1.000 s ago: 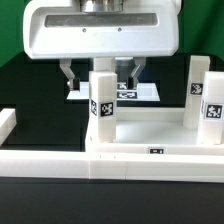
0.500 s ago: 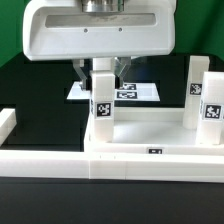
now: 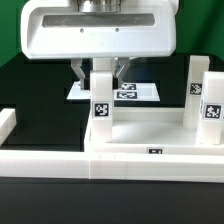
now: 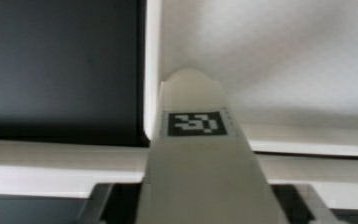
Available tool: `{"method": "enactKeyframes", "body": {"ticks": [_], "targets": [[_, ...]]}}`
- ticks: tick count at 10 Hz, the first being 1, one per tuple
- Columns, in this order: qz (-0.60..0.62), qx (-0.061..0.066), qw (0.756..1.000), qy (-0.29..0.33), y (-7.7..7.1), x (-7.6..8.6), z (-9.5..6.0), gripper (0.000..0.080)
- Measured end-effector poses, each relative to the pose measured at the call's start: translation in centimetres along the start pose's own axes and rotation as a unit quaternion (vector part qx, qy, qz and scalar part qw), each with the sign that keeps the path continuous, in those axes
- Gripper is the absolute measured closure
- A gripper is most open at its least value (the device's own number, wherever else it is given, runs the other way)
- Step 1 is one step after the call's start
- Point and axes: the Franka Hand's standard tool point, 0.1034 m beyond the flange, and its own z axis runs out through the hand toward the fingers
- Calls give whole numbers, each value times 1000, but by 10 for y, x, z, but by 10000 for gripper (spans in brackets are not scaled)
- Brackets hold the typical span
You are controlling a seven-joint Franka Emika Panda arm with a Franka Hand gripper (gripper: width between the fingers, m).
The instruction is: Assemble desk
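The white desk top (image 3: pixel 145 128) lies flat against the front rail, and four tagged white legs stand upright on it. My gripper (image 3: pixel 100 72) hangs over the leg (image 3: pixel 101 108) at the exterior view's left, and its jaws are shut on that leg's upper end. Two more legs (image 3: pixel 200 88) (image 3: pixel 213 104) stand at the exterior view's right, and another at the left. In the wrist view the gripped leg (image 4: pixel 197 150) runs out from between my fingers (image 4: pixel 119 200), its tag facing the camera. The desk top (image 4: pixel 282 70) lies beyond it.
A long low white border rail (image 3: pixel 40 162) runs along the front and turns up at the exterior view's left (image 3: pixel 6 122). The marker board (image 3: pixel 140 92) lies on the black table behind the leg. The gripper's big white body (image 3: pixel 98 30) fills the upper part of the view.
The jaws stood wide on either side of the left leg a second ago; they have since shut on its top. The leg and desk top have hardly moved.
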Motion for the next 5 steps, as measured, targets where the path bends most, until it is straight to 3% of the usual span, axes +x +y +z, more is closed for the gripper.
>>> {"method": "enactKeyframes", "body": {"ticks": [5], "targets": [[193, 3, 981, 1, -1, 1, 0, 509]]}}
